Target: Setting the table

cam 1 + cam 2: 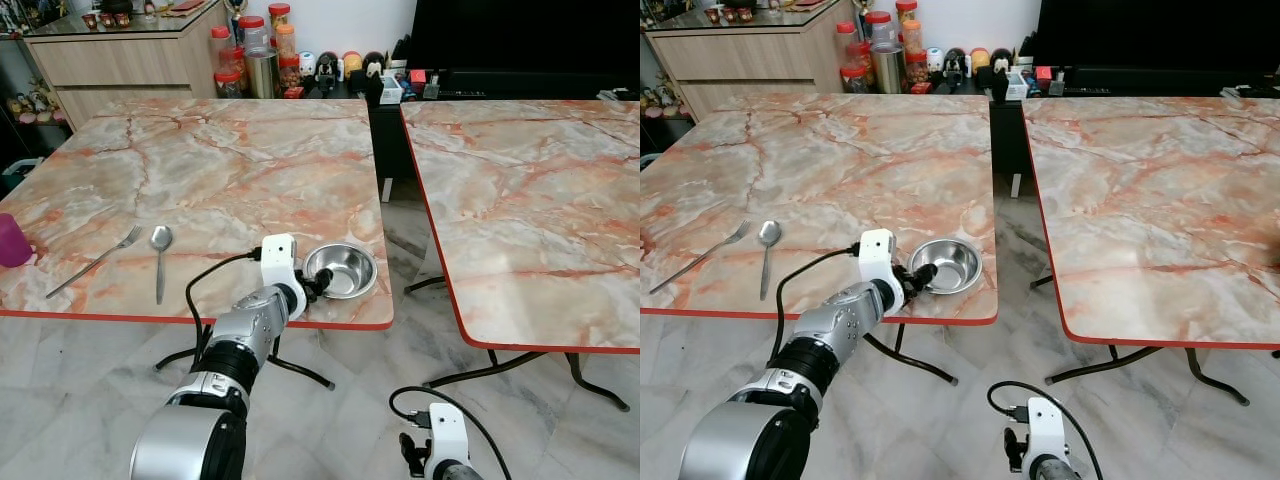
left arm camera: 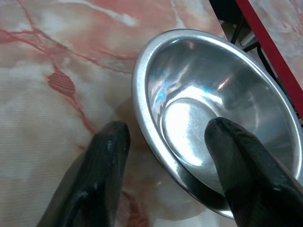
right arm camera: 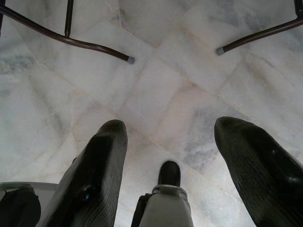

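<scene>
The left end effector [image 1: 318, 283] sits at the near edge of the marble-patterned table [image 1: 230, 160], its two black fingers [image 2: 102, 161] spread moderately and straddling the rim of a steel bowl [image 1: 341, 270] — one finger on the tabletop outside the bowl, the other over its inside wall, with no firm pinch visible in the left wrist view. The bowl stands upright at the lower centre of the frame, close to the table's red-trimmed front corner. To its left, well apart, a fork [image 1: 95, 261] and a spoon [image 1: 160, 260] lie side by side, and a purple cup [image 1: 13, 241] stands at the far left edge. So the setting looks partly laid: cutlery, cup and bowl are all on the table, but the bowl is off to one side of the cutlery, and it probably belongs nearer to them (that is a guess from the layout). The right end effector [image 3: 165, 156] hangs low at the bottom of the frame, fingers wide apart over the pale marble floor [image 3: 180, 80], idle. A second matching table [image 1: 530, 190] stands to the right across a narrow gap — behind, a wooden cabinet [image 1: 120, 60] and a row of jars [image 1: 255, 55] fill the upper part.
</scene>
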